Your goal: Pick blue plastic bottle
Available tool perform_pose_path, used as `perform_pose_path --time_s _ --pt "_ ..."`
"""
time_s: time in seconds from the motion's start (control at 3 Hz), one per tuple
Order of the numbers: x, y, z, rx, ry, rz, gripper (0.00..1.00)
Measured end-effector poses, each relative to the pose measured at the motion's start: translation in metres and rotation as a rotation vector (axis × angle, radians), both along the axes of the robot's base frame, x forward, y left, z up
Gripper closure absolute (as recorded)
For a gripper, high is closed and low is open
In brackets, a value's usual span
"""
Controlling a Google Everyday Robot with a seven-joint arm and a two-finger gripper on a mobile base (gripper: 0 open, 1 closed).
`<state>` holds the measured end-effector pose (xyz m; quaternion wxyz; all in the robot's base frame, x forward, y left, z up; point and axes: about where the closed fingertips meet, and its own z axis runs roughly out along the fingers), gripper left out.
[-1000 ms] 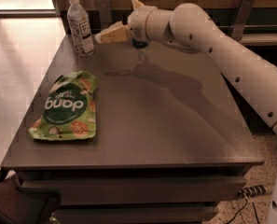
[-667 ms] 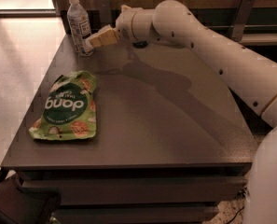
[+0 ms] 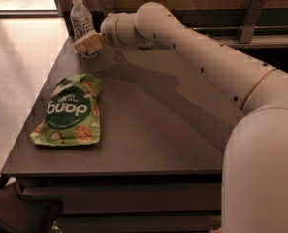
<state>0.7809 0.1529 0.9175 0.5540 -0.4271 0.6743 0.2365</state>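
The blue plastic bottle (image 3: 81,21) is a clear bottle with a white cap and a pale label. It stands upright at the far left corner of the dark table (image 3: 148,130). My gripper (image 3: 85,43) has pale yellow fingers and reaches in from the right at the end of my white arm (image 3: 192,52). It sits at the lower part of the bottle, above its base.
A green snack bag (image 3: 70,111) printed "dang" lies flat on the left half of the table. The table's left edge drops to a light floor (image 3: 17,67). A wooden wall and a rail run behind the table.
My arm has swung left across the table, and the gripper has moved from right of the bottle to the bottle's lower part.
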Motion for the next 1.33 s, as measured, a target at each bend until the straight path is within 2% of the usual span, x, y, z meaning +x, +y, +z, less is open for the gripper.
perform_pose_path --time_s 0.33,0.67,1.0,1.33 --pt "0.006 0.025 0.002 0.019 0.008 0.038 0.0" --pt "0.015 0.038 0.007 0.042 0.007 0.069 0.0" --pt "0.03 0.045 0.008 0.092 -0.005 0.101 0.15" --pt "0.035 0.043 0.014 0.102 -0.016 0.098 0.38"
